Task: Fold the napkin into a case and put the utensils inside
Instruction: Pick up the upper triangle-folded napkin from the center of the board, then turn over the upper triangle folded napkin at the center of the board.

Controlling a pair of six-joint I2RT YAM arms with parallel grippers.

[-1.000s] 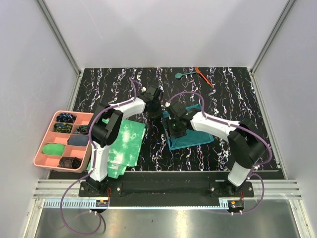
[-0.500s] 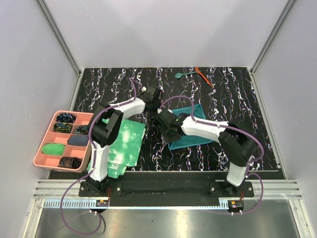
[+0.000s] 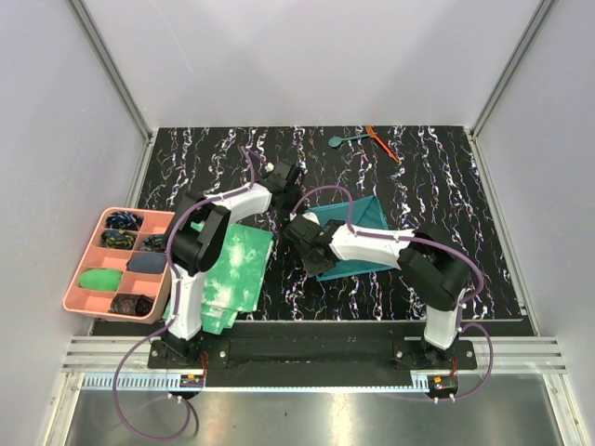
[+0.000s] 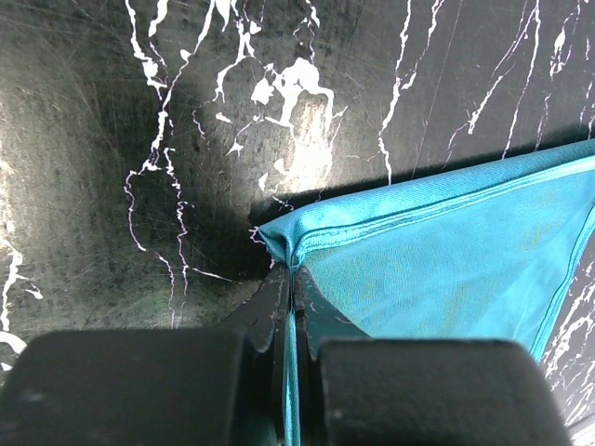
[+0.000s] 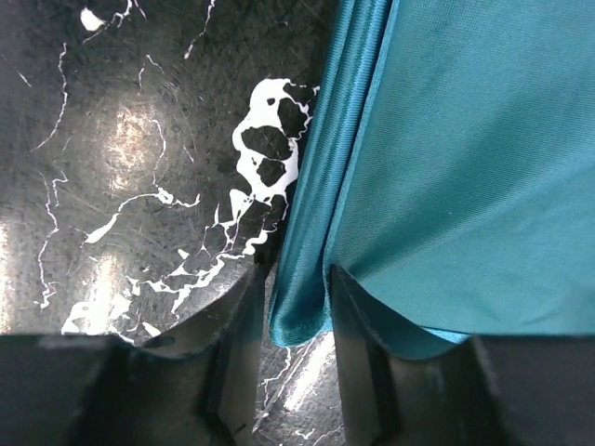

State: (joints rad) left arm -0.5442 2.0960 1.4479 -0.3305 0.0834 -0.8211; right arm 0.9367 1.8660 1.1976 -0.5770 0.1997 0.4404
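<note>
The dark teal napkin (image 3: 358, 240) lies partly folded on the black marbled table, right of centre. My left gripper (image 3: 294, 193) is at its far left corner, and in the left wrist view that gripper (image 4: 293, 279) is shut, pinching the napkin (image 4: 446, 269) by the corner hem. My right gripper (image 3: 300, 234) is at the napkin's left edge. The right wrist view has the gripper (image 5: 296, 279) closing round the rolled edge of the napkin (image 5: 465, 167), cloth filling the gap. The utensils lie far back: a teal spoon (image 3: 344, 140) and an orange-red stick (image 3: 381, 142). No case shows.
A green-and-white mottled cloth (image 3: 232, 274) lies under the left arm, near the front edge. A pink compartment tray (image 3: 82, 255) with small bundles sits off the table's left side. White walls close in the table at the back and on both sides.
The right gripper came down at the napkin's left edge and narrowed round the fold. The left gripper closed on the far corner, and the napkin's left side has shifted.
</note>
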